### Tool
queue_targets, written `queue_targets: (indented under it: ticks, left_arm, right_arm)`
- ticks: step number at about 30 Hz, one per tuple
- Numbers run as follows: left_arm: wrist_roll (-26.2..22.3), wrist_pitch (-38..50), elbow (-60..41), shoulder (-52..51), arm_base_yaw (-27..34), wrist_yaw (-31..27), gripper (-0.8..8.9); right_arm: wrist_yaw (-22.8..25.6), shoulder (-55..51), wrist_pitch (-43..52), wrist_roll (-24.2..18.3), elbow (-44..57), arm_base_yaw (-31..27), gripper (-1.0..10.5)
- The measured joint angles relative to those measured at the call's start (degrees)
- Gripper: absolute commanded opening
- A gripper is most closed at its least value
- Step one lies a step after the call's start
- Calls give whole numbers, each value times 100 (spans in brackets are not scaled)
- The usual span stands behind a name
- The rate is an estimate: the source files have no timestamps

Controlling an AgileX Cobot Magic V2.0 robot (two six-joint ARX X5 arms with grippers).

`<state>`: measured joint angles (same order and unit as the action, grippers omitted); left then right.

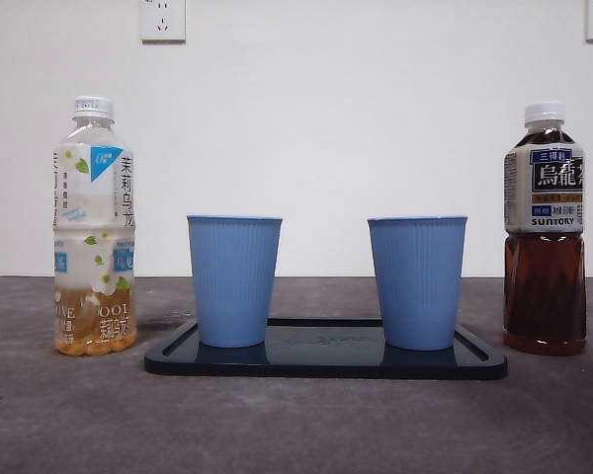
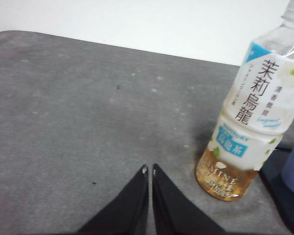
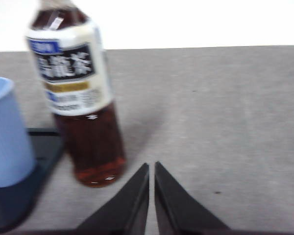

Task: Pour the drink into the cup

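Two blue cups (image 1: 234,280) (image 1: 417,282) stood upright on the dark tray (image 1: 326,361) at mid-table. At nine o'clock stood the jasmine tea bottle (image 1: 95,227), at three o'clock the dark oolong bottle (image 1: 545,229), both capped, just off the tray's ends. My left gripper (image 2: 148,170) and right gripper (image 3: 152,166) hovered low, jaws pressed together, each near its bottle, open grey table (image 1: 296,425) around them.
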<state>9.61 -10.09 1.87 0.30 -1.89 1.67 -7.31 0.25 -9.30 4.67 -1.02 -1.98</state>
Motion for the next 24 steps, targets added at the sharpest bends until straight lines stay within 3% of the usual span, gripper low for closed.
queue_targets:
  ticks: [6,14,20,24]
  left_arm:
    - [330,7,17,0,-13,590,10]
    - [1510,-179,1174,186,-214,750,10]
    - [1574,-1003,2409,931,-216,999,10]
    - [1464,-1364,3344,1558,-258,1193,10]
  right_arm:
    - [-887,0,186,476,2,0,13]
    - [-1071,7,140,1624,-455,98,12]
    - [-1102,201,-531,1886,-1709,162,12]
    - [-1471,616,-1143,1899,-2522,162,12]
